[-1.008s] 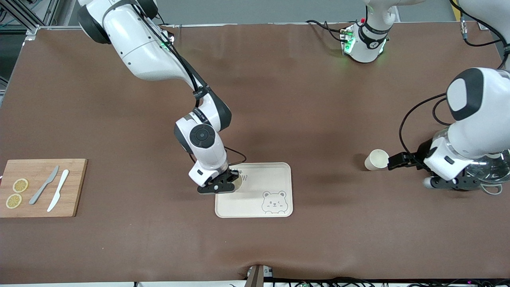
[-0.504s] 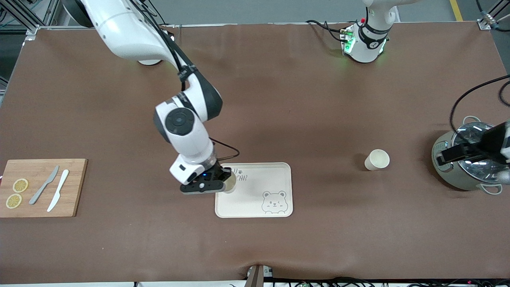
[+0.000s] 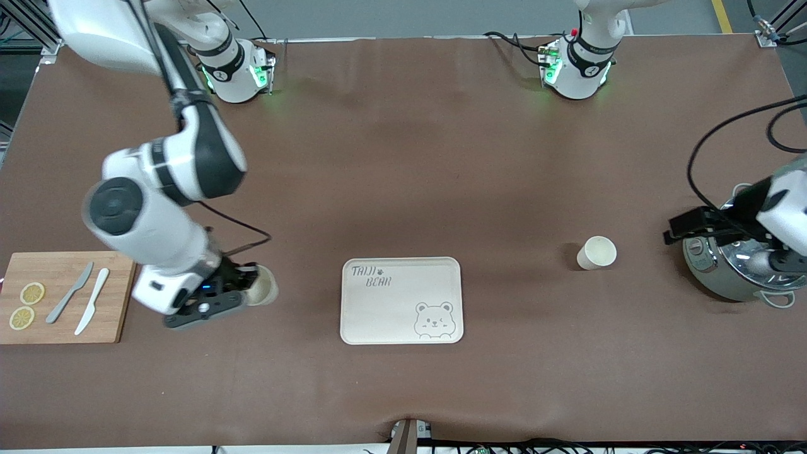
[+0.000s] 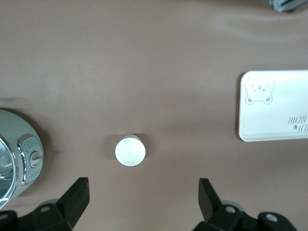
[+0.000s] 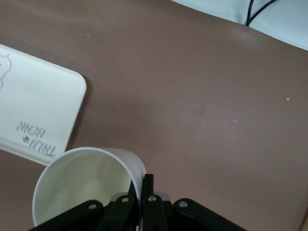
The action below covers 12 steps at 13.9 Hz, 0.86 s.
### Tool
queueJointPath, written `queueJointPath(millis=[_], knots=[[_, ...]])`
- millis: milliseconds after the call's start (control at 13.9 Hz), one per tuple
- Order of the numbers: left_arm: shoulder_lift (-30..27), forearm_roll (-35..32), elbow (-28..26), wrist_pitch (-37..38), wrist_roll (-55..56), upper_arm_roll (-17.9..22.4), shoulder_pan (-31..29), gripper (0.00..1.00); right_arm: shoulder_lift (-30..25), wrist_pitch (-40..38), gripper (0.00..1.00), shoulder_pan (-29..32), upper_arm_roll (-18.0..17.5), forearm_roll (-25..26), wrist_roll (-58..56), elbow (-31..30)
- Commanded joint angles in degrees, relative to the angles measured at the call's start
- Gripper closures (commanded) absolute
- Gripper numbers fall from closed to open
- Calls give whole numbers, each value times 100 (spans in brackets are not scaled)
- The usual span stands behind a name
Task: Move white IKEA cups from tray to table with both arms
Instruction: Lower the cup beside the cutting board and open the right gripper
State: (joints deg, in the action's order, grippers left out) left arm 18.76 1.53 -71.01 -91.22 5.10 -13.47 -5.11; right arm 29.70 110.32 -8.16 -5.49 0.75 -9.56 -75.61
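Observation:
One white cup [image 3: 596, 252] stands upright on the brown table between the bear tray [image 3: 441, 271] and the pot; it also shows in the left wrist view [image 4: 130, 151]. My left gripper [image 3: 678, 230] is open and empty, up in the air beside the pot, apart from that cup; its gap [image 4: 143, 197] is wide. My right gripper [image 3: 251, 289] is shut on the rim wall of the second white cup [image 3: 265, 292], holding it over the table between the cutting board and the tray. In the right wrist view the fingers [image 5: 149, 190] pinch the cup wall [image 5: 72, 187].
A grey-green pot with a glass lid [image 3: 731, 271] stands at the left arm's end. A wooden cutting board [image 3: 120, 296] with two knives and lemon slices lies at the right arm's end. The tray shows in both wrist views [image 4: 274, 106] [image 5: 33, 115].
My right arm carried its cup off the tray toward the cutting board. My left gripper pulled away from the standing cup, back toward the pot.

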Motion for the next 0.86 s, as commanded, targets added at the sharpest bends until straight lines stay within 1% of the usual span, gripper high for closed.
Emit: queueJointPath(millis=[0, 144, 216, 288, 432, 576, 648, 792], knots=[[-258, -293, -133, 113, 253, -50, 151, 0, -193, -204, 100, 770, -102, -295, -1429, -208], [-258, -311, -133, 226, 456, -59, 151, 0, -149, -90, 100, 1192, -93, -304, -2362, -348], [-267, -337, -133, 262, 431, -16, 238, 0, -114, 6, 100, 1368, -93, -304, -2619, -375], [-276, -346, -133, 280, 430, 89, 448, 0, -79, 129, 100, 1483, -93, -304, -2830, -436], [-355, -381, -133, 323, 352, 484, 782, 0, 87, 654, 100, 1677, -93, -339, -3200, -725], [-364, -329, -142, 332, -190, 1124, 1142, 0, 228, 1095, 100, 1730, -93, -575, -3403, -1024], [-364, -276, -150, 341, -368, 1345, 1240, 0, 342, 1245, 100, 1765, -93, -707, -3421, -1104], [-346, -206, -142, 333, -370, 1470, 1389, 0, 562, 1360, 100, 1765, -84, -717, -3508, -1105]])
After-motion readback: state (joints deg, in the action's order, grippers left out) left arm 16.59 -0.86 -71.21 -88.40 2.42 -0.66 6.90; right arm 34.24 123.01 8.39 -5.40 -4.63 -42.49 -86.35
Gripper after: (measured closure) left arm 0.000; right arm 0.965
